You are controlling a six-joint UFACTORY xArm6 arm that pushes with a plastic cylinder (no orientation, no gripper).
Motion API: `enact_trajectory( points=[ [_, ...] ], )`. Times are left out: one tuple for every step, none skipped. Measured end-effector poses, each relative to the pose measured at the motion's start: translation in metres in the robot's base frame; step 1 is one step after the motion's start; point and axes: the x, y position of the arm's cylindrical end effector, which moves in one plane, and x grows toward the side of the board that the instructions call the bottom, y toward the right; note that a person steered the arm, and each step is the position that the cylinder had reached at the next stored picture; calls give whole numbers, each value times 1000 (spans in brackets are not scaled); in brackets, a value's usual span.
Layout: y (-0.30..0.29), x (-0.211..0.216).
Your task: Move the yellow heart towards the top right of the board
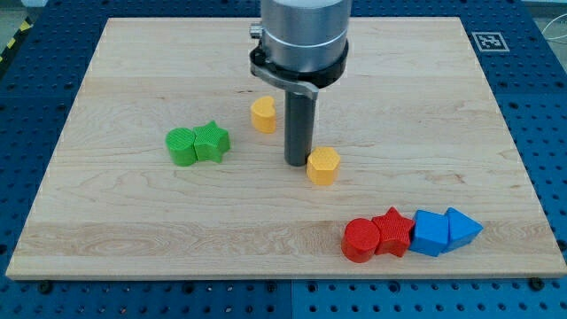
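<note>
The yellow heart (pixel 263 114) lies on the wooden board (pixel 133 71), a little above and left of centre. My tip (pixel 297 165) rests on the board below and to the right of the heart, a short gap away. A yellow hexagon block (pixel 323 166) sits right next to the tip on the view's right side, touching it or nearly so. The arm's grey housing hangs over the board's top middle and hides part of it.
A green round block (pixel 182 147) and a green star (pixel 212 141) touch each other at the left. At the bottom right, a red cylinder (pixel 361 241), a red star (pixel 393 232), a blue cube (pixel 431 233) and a blue triangle (pixel 463 228) form a row.
</note>
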Motion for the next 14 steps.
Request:
enact_trajectory(
  points=[
    [-30, -20],
    [-43, -57],
    [-34, -77],
    [-27, -99],
    [-24, -122],
    [-18, -150],
    [-17, -179],
    [-19, -185],
    [-25, -191],
    [-23, -217],
    [4, -241],
    [53, -249],
    [84, -250],
    [76, -250]
  ],
)
